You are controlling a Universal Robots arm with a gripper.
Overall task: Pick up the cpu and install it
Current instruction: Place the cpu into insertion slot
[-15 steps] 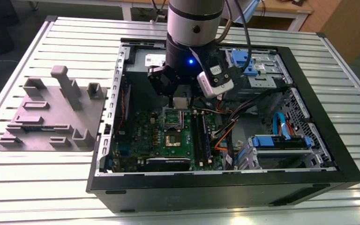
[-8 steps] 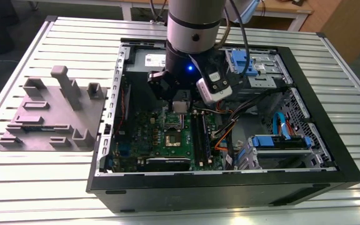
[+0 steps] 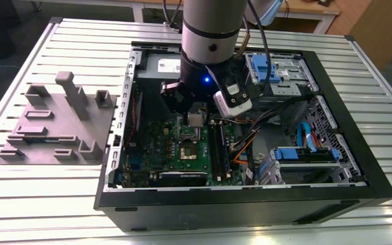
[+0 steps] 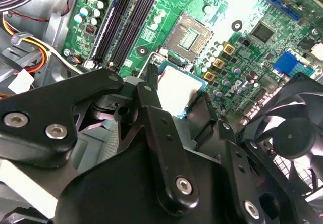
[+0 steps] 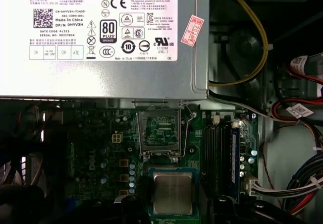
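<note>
Silver-grey metal is showing atop the cpu [image 5: 172,192], which the gripper [image 4: 176,94] is clamping by two edges, closed to its width, just above the motherboard [image 5: 101,158]. The step in hand is looking like the carry. In the exterior view the open socket [image 3: 187,151] is lying at six o'clock from the cpu, calling for square alignment, with memory slots [image 3: 218,145] crowding at its three o'clock.

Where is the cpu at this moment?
In both wrist views the cpu is held in the gripper, just over the green motherboard and right beside the empty socket, inside the computer case.
</note>
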